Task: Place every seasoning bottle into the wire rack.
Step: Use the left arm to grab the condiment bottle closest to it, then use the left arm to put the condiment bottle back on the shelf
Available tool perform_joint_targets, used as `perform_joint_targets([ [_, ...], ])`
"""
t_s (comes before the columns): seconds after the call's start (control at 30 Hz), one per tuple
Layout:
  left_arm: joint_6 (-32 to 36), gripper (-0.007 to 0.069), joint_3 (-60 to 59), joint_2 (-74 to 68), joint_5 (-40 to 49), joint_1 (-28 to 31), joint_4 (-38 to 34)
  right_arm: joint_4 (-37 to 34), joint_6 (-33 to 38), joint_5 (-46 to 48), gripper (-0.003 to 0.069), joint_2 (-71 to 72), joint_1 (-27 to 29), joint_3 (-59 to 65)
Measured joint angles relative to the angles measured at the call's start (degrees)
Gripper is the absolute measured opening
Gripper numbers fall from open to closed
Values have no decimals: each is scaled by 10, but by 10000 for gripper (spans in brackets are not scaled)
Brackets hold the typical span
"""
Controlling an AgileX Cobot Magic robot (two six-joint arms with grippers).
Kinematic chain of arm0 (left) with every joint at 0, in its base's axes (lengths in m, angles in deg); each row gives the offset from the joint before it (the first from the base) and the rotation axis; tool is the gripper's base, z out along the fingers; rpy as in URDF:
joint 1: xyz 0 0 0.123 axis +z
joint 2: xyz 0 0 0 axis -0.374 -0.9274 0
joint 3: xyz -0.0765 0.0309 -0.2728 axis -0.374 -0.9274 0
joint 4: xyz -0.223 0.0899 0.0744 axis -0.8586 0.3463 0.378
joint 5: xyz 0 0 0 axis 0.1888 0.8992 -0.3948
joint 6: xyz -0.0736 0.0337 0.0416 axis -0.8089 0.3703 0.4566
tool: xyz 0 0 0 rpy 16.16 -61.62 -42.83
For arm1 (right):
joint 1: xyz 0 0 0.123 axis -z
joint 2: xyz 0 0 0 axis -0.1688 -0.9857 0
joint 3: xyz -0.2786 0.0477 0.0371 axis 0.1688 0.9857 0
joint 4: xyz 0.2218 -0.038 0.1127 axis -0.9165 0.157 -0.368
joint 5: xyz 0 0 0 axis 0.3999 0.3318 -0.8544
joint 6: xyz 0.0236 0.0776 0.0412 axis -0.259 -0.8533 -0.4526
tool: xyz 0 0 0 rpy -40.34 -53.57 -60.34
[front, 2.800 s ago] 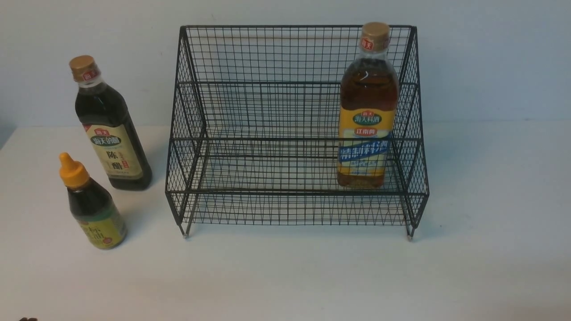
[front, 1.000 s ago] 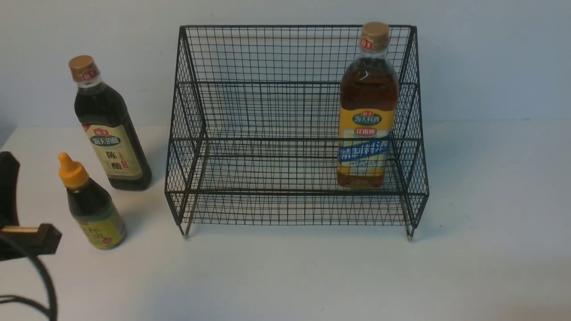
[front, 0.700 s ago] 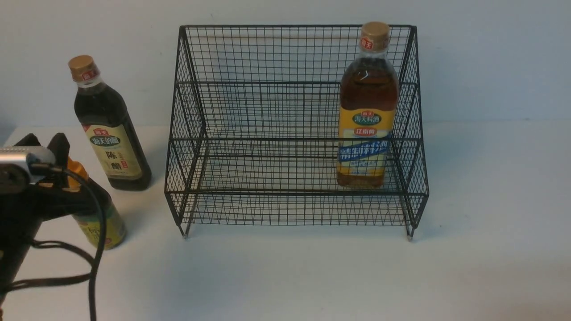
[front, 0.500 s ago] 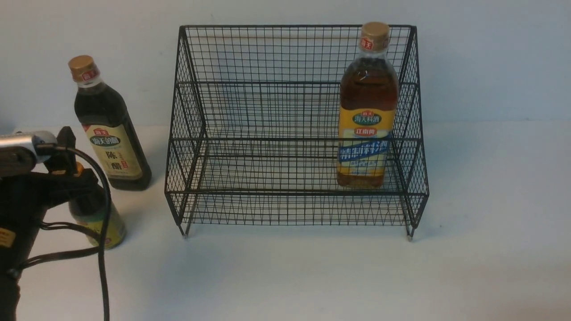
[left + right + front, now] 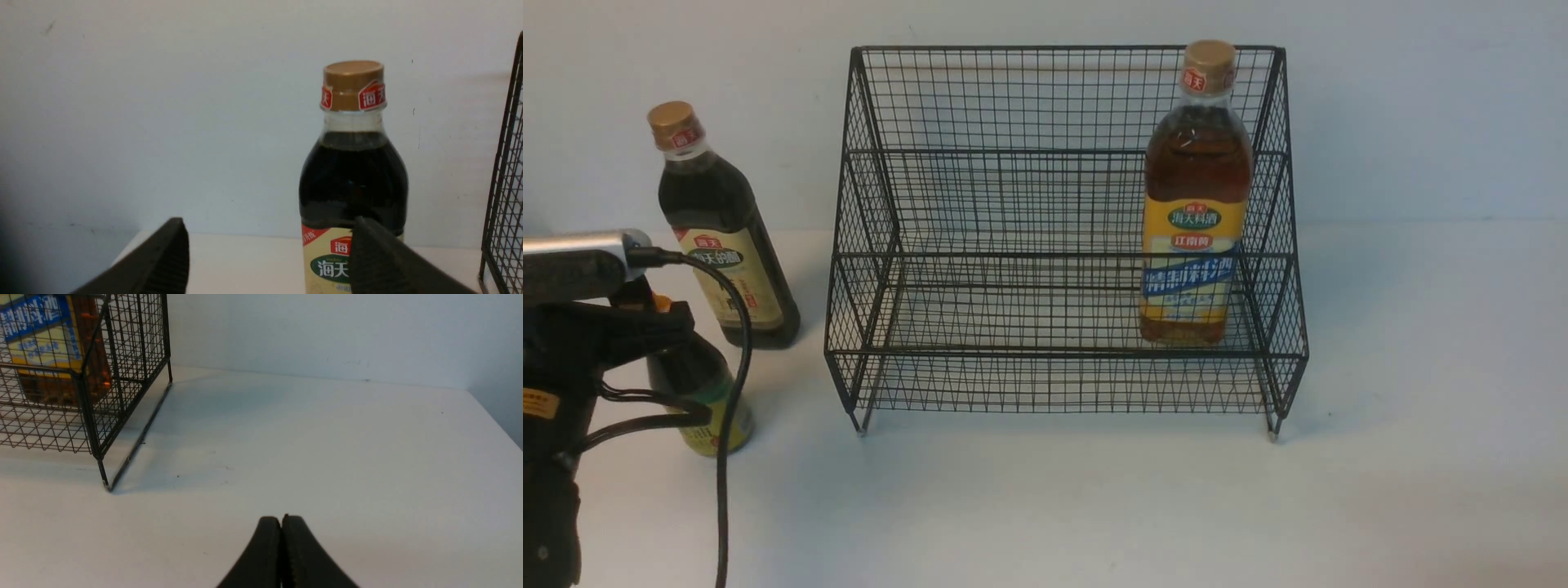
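- A white table (image 5: 1094, 506) is meeting a plain pale wall (image 5: 1421, 106); the wire rack (image 5: 1045, 352) is standing mid-table.
- The amber bottle (image 5: 1194, 196) is standing upright on its lower tier, right end.
- The tall dark bottle (image 5: 719, 237) is standing left of the rack, far; the small dark bottle (image 5: 698, 392), nearer.
- The left gripper (image 5: 267, 222) is hanging at the small one's top, jaws spread apart.
- The right gripper (image 5: 281, 517) is hovering over bare table, jaws pressed together.
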Motion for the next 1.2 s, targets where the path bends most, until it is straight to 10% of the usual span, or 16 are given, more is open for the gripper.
perform_joint_targets([
  [0.5,-84,465,18,-103,-28,0,8,0,0,0,-15,0,0,0],
  [0.77,-107,115,19,-105,-35,0,53,0,0,0,-15,0,0,0],
  [1.2,-108,122,10,60,225,1,108,0,0,0,-15,0,0,0],
])
